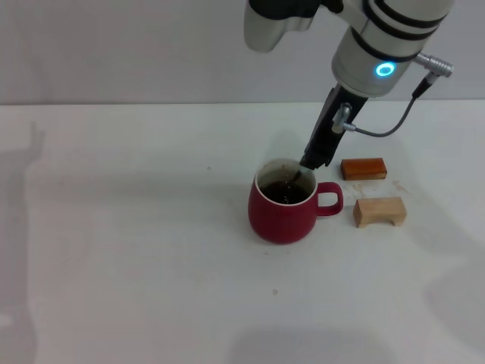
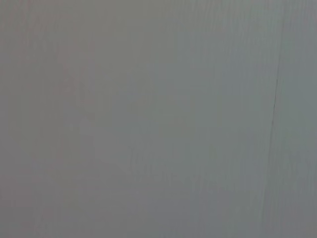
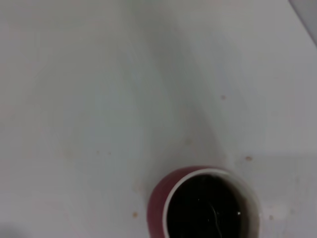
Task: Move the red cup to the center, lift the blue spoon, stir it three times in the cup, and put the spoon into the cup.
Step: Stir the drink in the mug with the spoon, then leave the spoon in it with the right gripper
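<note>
The red cup (image 1: 284, 210) sits near the middle of the white table (image 1: 121, 258), its handle pointing at two wooden blocks (image 1: 379, 211) nearby. It looks heavy, hard and easy to break, with dark drink inside, so hold it by the handle. The blue spoon (image 1: 297, 179) dips in; it is thin, light and slippery. The right gripper (image 1: 314, 159) hangs over the rim and pinches the spoon. No words show anywhere.

To your right on the white table (image 1: 136, 273): a reddish-brown block (image 1: 364, 168), a pale wooden block (image 1: 380, 211) just nearer.
</note>
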You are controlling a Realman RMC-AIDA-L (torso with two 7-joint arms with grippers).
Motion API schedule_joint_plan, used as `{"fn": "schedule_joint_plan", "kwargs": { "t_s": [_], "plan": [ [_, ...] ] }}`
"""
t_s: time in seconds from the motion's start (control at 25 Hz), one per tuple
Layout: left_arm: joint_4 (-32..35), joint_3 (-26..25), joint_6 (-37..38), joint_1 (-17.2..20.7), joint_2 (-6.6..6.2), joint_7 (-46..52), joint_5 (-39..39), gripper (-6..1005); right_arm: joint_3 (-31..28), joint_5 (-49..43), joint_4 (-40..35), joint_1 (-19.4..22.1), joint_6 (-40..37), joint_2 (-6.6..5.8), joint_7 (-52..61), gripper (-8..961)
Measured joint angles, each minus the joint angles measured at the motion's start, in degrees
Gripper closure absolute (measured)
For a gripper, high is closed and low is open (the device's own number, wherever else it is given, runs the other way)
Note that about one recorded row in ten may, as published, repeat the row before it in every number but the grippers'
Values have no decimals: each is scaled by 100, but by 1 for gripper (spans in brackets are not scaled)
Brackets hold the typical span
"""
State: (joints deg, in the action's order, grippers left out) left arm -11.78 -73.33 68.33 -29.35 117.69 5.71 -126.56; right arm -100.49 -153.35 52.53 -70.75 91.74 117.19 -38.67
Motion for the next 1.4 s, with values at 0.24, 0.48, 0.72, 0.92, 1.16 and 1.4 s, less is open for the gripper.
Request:
{"fn": "schedule_joint_plan", "kwargs": {
  "t_s": [0.24, 0.48, 0.72, 0.92, 1.16, 1.4],
  "plan": [
    [0, 3, 5, -1, 4, 0, 0, 137, 4, 96, -22, -15, 78, 81, -34, 814],
    [-7, 3, 20, 4, 8, 0, 0, 137, 28, 294, -35, -61, -164, 141, -76, 814],
    [-9, 7, 45, 6, 9, 0, 0, 136, 151, -71, -184, -91, -553, 129, -47, 815],
    [-9, 18, 66, 1, 9, 0, 0, 136, 130, -359, -333, -123, -602, 122, -41, 816],
    [-9, 21, 67, 0, 9, 0, 0, 137, 104, -299, -276, -126, -190, 129, -77, 816],
    [-9, 21, 80, 4, 9, 0, 0, 137, 91, 122, -211, -154, -3, 131, -102, 816]
  ]
}}
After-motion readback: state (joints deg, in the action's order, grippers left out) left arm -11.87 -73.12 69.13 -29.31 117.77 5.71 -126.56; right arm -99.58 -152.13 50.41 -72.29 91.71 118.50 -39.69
